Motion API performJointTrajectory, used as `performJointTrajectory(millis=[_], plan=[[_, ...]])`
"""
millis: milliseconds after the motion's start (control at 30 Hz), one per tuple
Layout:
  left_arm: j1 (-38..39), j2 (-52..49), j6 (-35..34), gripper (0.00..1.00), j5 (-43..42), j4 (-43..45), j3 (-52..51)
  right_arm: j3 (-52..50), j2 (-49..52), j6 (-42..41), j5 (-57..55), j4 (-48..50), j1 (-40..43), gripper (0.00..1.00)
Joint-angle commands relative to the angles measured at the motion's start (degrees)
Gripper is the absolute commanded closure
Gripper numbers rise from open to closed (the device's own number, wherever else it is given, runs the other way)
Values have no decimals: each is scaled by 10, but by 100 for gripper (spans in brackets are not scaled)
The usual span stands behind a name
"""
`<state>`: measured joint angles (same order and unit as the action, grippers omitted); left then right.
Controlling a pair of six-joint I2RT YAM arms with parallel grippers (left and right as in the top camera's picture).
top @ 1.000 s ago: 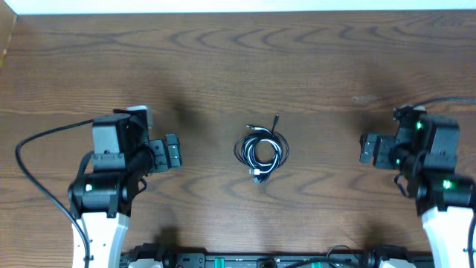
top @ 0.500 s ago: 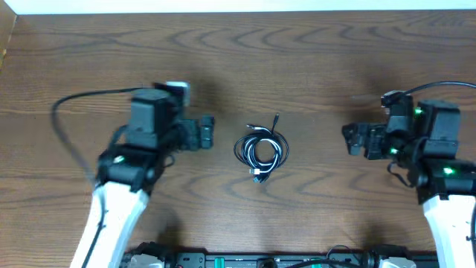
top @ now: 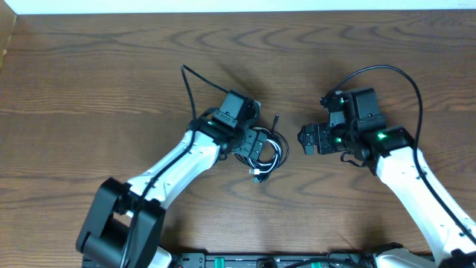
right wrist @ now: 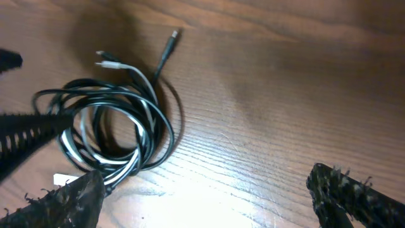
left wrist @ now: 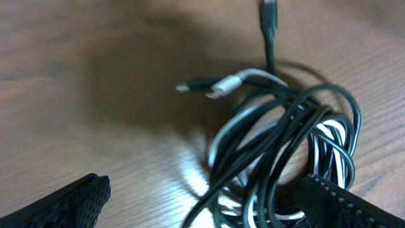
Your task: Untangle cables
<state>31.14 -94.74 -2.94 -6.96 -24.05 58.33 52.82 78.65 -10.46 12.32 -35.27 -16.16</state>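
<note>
The cables (top: 266,152) lie as one small coil of thin black cords and one white cord at the table's middle. My left gripper (top: 249,145) is open and low over the coil's left side. In the left wrist view the coil (left wrist: 285,145) fills the right half between the spread fingers (left wrist: 202,209), with a white plug (left wrist: 221,85) and a black plug (left wrist: 269,12) sticking out. My right gripper (top: 305,139) is open and empty, just right of the coil. In the right wrist view the coil (right wrist: 107,126) lies at the left, by the left fingertip of the open jaws (right wrist: 209,202).
The brown wooden table (top: 111,67) stretches out on all sides of the coil. The thick black robot cables arch over each arm, one on the left (top: 190,89) and one on the right (top: 405,78). The left gripper's finger (right wrist: 25,133) shows at the left edge of the right wrist view.
Both arms have swung in from the table's sides toward the middle. The left gripper now reaches the coil; the right gripper has come close on its right. The coil has not moved.
</note>
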Motion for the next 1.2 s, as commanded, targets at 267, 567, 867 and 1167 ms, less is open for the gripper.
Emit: performJointTrajectory(millis=[267,567,867,1167], plan=[[8,-43,-21,91,-42,2,8,10,49,-59,3,12,-4,1],[7,93,-137,92,-111,24,32,10,49,-58,78,60,-4,1],[7,143,-188,92,-275,91,32,9,49,-66,110,104,-4,2],[7,142,-149,92,-78,-28,29,10,49,-146,-152,76,-3,99]])
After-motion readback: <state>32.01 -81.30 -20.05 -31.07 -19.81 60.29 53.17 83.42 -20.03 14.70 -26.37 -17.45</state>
